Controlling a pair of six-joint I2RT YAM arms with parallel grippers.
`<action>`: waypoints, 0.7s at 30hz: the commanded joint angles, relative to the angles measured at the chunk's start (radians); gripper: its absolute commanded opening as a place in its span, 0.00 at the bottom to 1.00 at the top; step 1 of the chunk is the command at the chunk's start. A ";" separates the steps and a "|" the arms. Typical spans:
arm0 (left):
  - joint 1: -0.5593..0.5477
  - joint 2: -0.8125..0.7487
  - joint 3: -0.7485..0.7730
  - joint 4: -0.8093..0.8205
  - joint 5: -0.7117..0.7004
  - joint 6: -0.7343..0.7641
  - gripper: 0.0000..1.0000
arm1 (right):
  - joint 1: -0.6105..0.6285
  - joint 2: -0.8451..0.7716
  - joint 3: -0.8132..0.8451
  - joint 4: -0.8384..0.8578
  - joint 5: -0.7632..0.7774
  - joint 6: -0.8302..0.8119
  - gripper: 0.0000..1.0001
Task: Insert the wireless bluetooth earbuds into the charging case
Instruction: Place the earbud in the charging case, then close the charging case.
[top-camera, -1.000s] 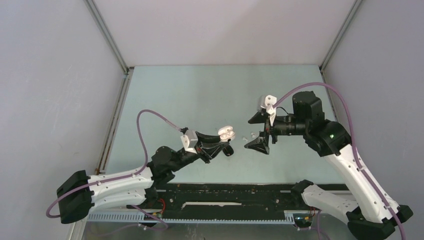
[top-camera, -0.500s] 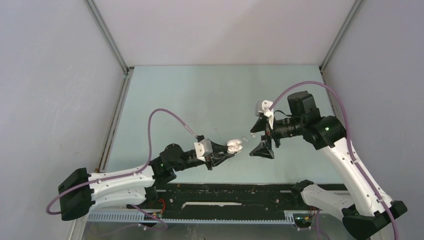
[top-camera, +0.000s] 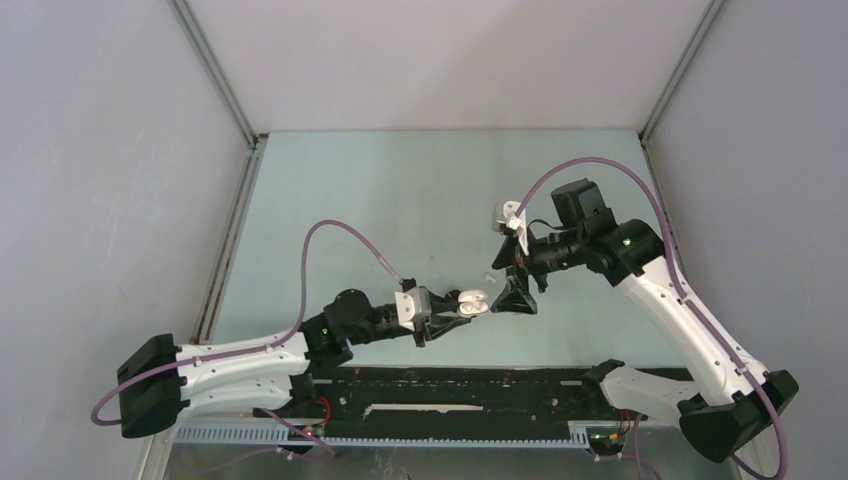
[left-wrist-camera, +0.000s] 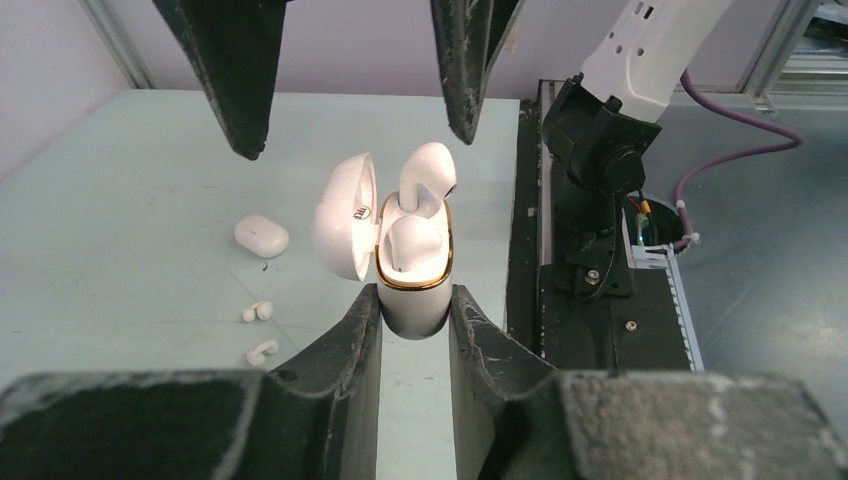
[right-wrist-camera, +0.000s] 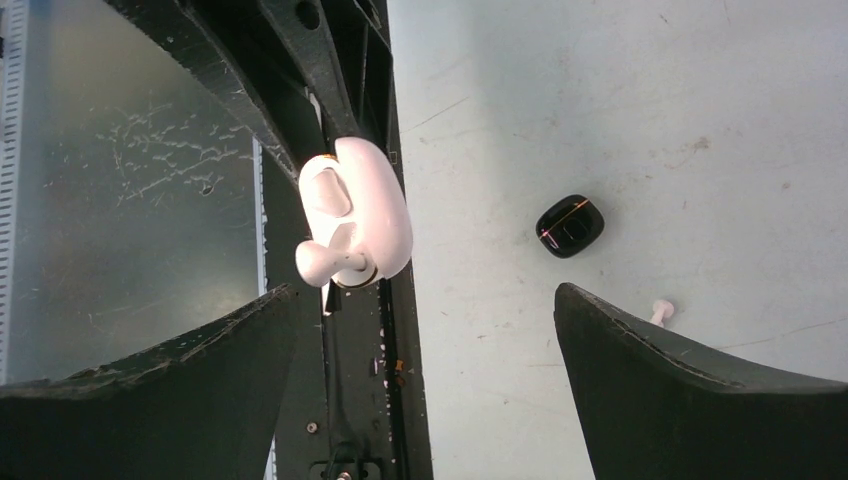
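My left gripper (left-wrist-camera: 412, 302) is shut on the base of a white charging case (left-wrist-camera: 412, 275) with a gold rim and holds it above the table. Its lid (left-wrist-camera: 343, 215) is open. One white earbud (left-wrist-camera: 410, 243) sits in the case. A second white earbud (left-wrist-camera: 428, 175) stands partly out of it. My right gripper (right-wrist-camera: 425, 292) is wide open and empty, pointing at the case (right-wrist-camera: 358, 205) from just beyond it. In the top view the case (top-camera: 472, 303) sits between the left gripper (top-camera: 462, 310) and the right gripper (top-camera: 502, 280).
A closed white case (left-wrist-camera: 261, 236) and two loose white earbuds (left-wrist-camera: 257, 312) (left-wrist-camera: 262, 350) lie on the table to the left in the left wrist view. A black case (right-wrist-camera: 570, 225) and a small white earbud (right-wrist-camera: 661, 310) lie below the right gripper. The black base rail (top-camera: 450, 385) runs along the near edge.
My left arm has carried the open case toward the near edge. My right arm has come down to meet it. The right jaws stayed open.
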 joint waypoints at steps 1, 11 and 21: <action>-0.011 -0.007 0.045 0.015 0.012 0.027 0.00 | 0.019 0.016 0.001 0.032 0.012 -0.015 0.99; -0.016 -0.011 0.046 0.013 0.013 0.030 0.00 | 0.033 0.032 0.002 0.038 0.025 -0.018 0.99; -0.016 -0.013 0.044 0.021 0.013 0.026 0.00 | 0.040 0.049 0.002 0.066 0.061 0.014 0.98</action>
